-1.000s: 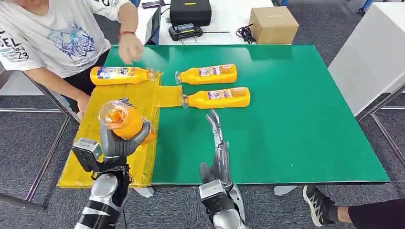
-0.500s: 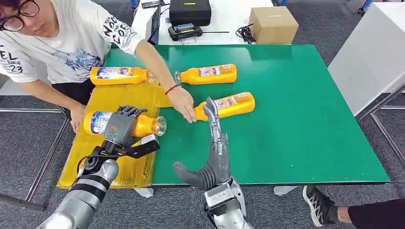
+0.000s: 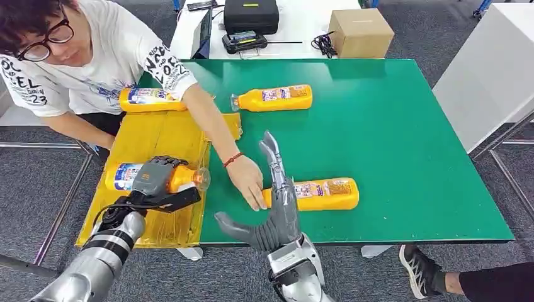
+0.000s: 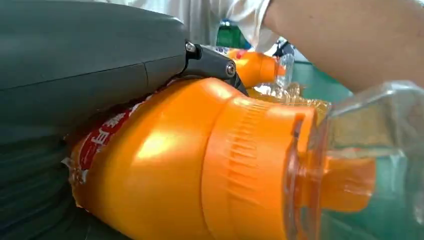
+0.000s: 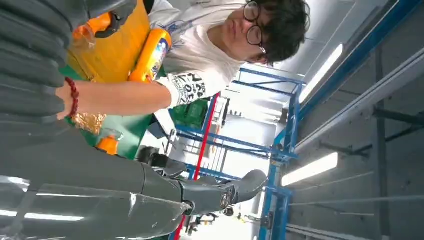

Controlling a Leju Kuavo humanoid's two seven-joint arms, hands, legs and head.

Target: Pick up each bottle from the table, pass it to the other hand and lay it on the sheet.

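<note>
Laying a bottle on the yellow sheet; left hand holds it.
Release seems next. Right hand, fingers spread, empty, held high short of the near bottle on the counter, a person's hand touching it.

Left hand: gripping orange plastic bottle lying on yellow sheet.
Right hand: fingers spread, second orange bottle lower down, beyond the hand.

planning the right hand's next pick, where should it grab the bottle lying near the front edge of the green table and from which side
Grip the bottle near the front edge around its labelled mid-body, fingers across the long axis, coming down from above. It lies on its side, running left to right, so the round body is exposed on top. The person's hand covers the cap end, so probably wait. The right hand, fingers extended, is still held high, on the robot's side of it.
</note>
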